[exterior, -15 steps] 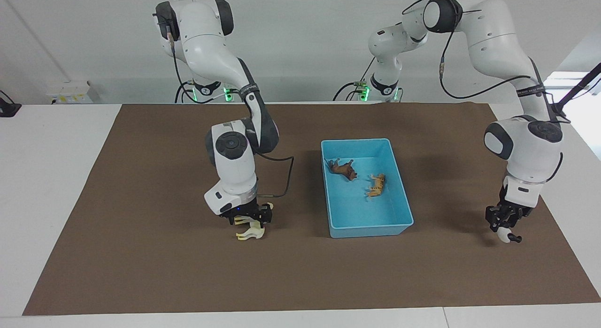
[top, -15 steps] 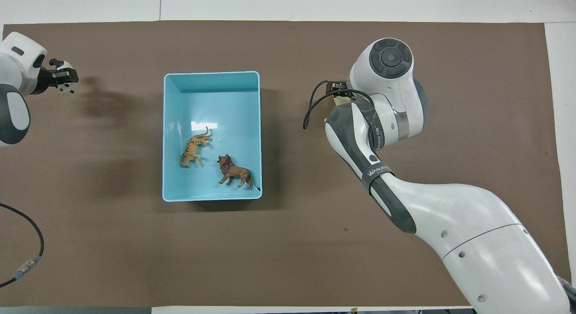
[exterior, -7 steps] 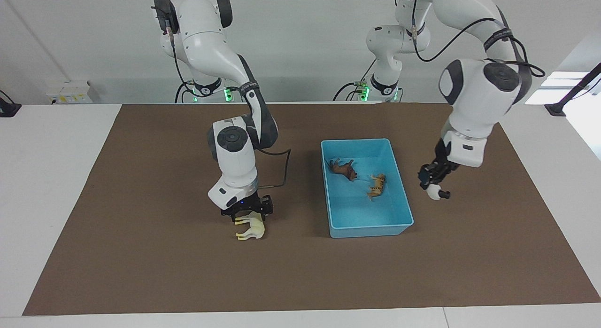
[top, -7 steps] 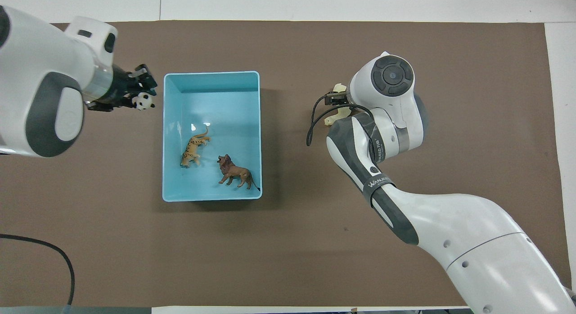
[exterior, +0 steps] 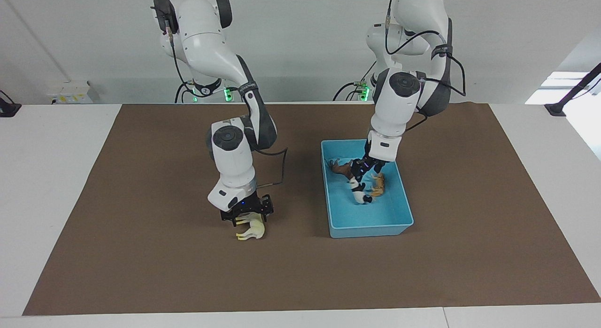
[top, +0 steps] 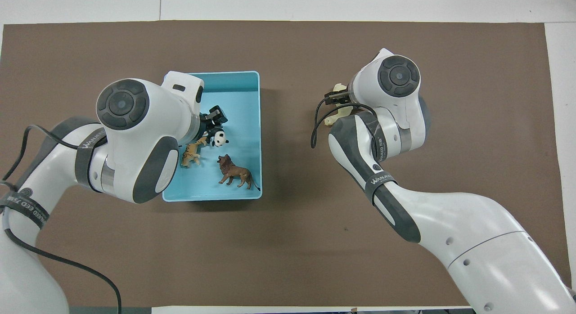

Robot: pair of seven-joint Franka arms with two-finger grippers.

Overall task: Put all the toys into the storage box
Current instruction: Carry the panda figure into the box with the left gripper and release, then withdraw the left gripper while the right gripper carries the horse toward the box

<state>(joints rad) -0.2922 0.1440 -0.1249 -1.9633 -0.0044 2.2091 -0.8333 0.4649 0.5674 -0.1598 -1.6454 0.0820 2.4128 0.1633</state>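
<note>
The light blue storage box [exterior: 371, 230] stands mid-table and also shows in the overhead view [top: 259, 125]. The brown lion [exterior: 342, 168] [top: 234, 172] and the orange tiger [exterior: 378, 184] [top: 191, 154] lie in it. My left gripper [exterior: 359, 178] [top: 212, 125] is down inside the box, opening to release the black-and-white panda [exterior: 361, 196] [top: 218, 137], between the tiger and the lion. My right gripper [exterior: 247, 219] is open around the cream-white horse [exterior: 253, 230] at the mat, toward the right arm's end from the box. In the overhead view the arm hides most of the horse [top: 337, 87].
A brown mat [exterior: 141, 253] covers the table, with white tabletop [exterior: 42, 177] around it. A black cable [exterior: 281, 173] loops from the right arm's wrist over the mat between the horse and the box.
My left arm has swung from its end of the table to over the box, carrying the panda down inside. My right gripper has stayed on the horse, its wrist slightly turned.
</note>
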